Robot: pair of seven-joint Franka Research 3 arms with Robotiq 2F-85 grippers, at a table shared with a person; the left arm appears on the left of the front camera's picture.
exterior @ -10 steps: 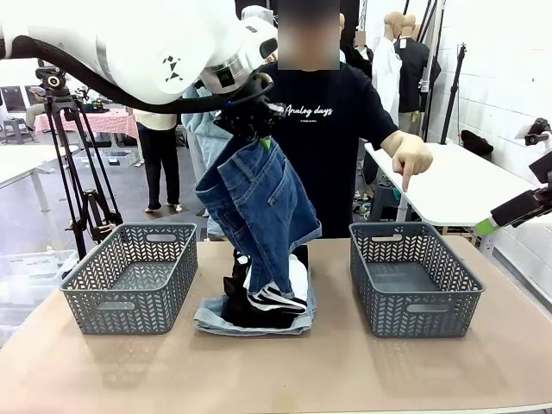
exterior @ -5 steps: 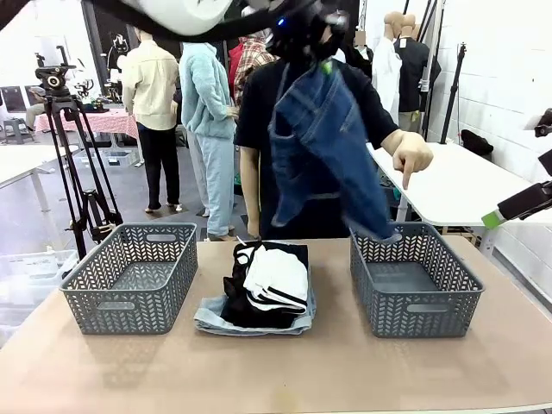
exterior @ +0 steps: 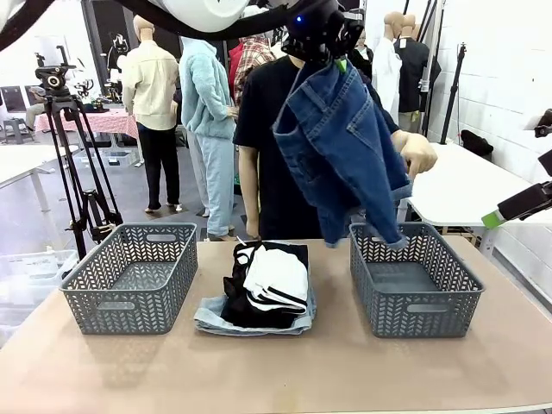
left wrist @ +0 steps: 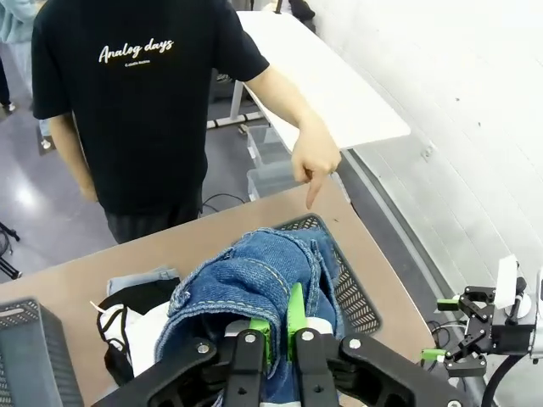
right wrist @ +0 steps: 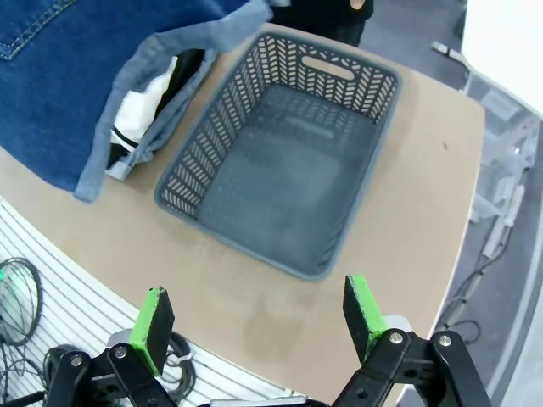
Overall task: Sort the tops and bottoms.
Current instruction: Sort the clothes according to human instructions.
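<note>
Denim bottoms (exterior: 345,164) hang high from our left gripper (exterior: 332,59), by the right basket (exterior: 416,306) that the person's hand (exterior: 420,153) points into. Left wrist: jaws clamped on them. Right wrist: our right gripper (right wrist: 254,318) hangs spread, empty, clear of the drop.

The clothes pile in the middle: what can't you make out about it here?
- Front view: pale denim lies under the black top and striped top; only its edge shows.
- Left wrist view: the held dark denim covers much of the pile.
- Right wrist view: the same denim hides all but one corner.
</note>
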